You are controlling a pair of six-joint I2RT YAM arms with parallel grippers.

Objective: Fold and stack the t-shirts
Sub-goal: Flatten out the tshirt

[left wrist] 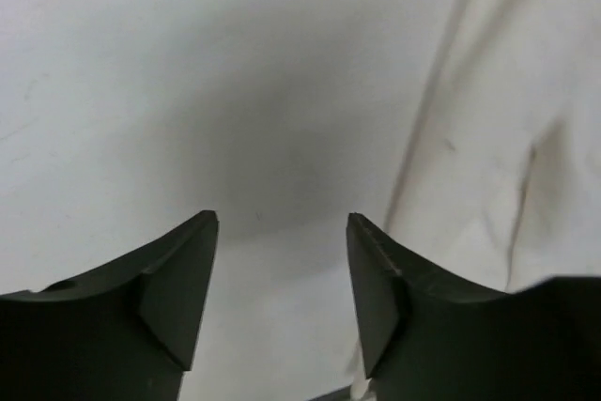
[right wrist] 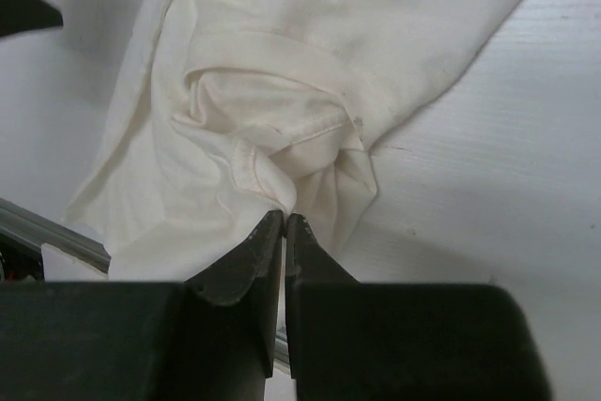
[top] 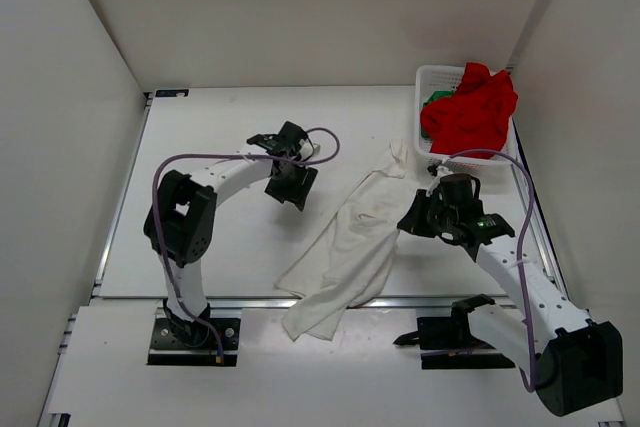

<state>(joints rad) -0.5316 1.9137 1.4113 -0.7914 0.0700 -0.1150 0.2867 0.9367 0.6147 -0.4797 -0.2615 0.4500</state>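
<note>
A cream-white t-shirt [top: 350, 247] lies rumpled in a diagonal strip across the table, its lower end hanging over the front rail. My right gripper [top: 407, 219] is shut, pinching a bunched fold of the cream-white t-shirt [right wrist: 272, 119] at its right edge; in the right wrist view the gripper [right wrist: 285, 219] holds cloth between the tips. My left gripper [top: 292, 189] hovers over bare table left of that shirt. In its wrist view the left gripper [left wrist: 282, 232] is open and holds nothing, with the shirt's edge [left wrist: 526, 138] off to its right. A red t-shirt [top: 470, 112] and a green one [top: 435, 100] sit in the basket.
A white mesh basket [top: 424, 77] stands at the back right corner, with the red shirt spilling over its rim. White walls enclose the table on three sides. A metal rail [top: 240, 300] runs along the front edge.
</note>
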